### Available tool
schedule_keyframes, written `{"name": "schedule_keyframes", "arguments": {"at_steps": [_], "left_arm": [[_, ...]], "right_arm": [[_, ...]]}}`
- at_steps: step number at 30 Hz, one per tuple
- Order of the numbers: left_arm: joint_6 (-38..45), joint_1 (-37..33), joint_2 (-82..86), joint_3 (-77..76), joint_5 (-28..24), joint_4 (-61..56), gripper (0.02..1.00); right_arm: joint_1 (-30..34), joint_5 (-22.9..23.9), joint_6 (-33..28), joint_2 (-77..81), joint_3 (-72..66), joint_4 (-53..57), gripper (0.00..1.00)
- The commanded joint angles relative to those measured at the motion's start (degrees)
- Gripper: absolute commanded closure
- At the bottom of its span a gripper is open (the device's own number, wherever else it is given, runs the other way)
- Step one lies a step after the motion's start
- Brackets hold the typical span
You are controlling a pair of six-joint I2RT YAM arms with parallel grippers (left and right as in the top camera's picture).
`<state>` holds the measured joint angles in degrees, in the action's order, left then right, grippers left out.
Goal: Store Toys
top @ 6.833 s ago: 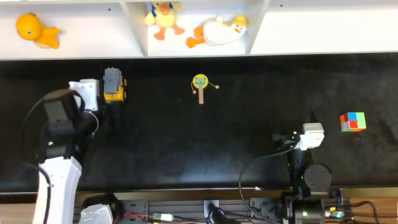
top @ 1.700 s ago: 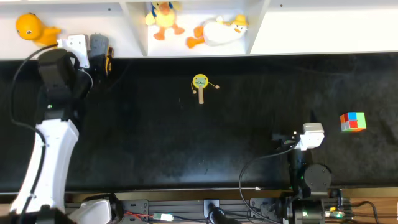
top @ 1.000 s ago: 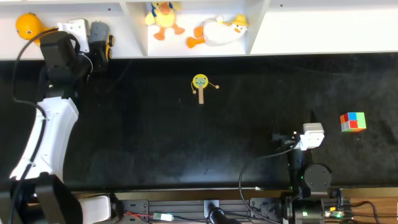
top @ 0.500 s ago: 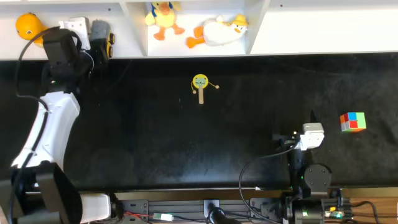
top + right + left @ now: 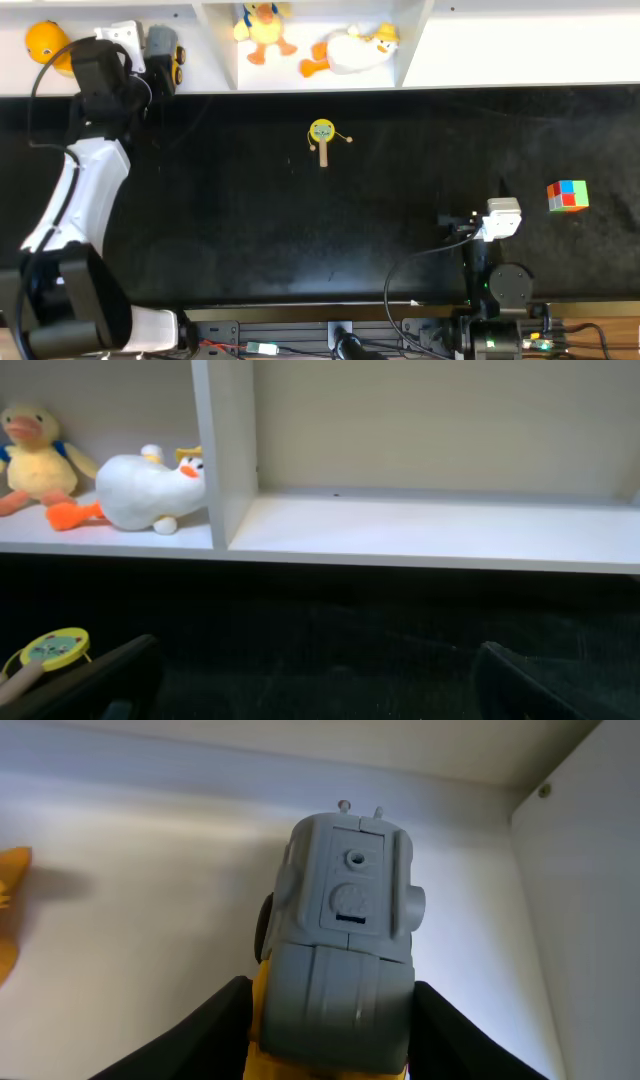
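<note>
Flanking toy truck (image 5: 340, 960): orange duck (image 5: 45, 42), shelf divider (image 5: 585, 920).

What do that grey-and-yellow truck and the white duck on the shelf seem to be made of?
The toy truck looks like hard moulded plastic, going by its smooth matte grey panels, crisp edges and moulded-in round details. The white duck looks like soft stuffed fabric, with a fuzzy, rounded, slightly slumped body. Looks alone cannot confirm either.

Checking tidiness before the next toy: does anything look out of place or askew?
The white duck lies flat, not upright, in the middle compartment. The rattle and colour cube sit on the black table, unstored.
</note>
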<state>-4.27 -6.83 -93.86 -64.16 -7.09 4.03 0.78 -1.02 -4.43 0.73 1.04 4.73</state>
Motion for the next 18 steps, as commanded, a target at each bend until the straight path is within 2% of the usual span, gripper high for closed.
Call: {"name": "schedule_keyframes", "arguments": {"at_steps": [1, 18], "left_arm": [[-1.62, 0.04, -0.68, -2.95, -0.94, -0.68, 0.755], [-2.05, 0.04, -2.82, -2.99, -0.98, -0.83, 0.757]], "right_arm": [[0.26, 0.48, 0.61, -0.52, -0.76, -0.24, 0.005], [0.26, 0.46, 0.61, -0.52, -0.76, -0.24, 0.005]]}}
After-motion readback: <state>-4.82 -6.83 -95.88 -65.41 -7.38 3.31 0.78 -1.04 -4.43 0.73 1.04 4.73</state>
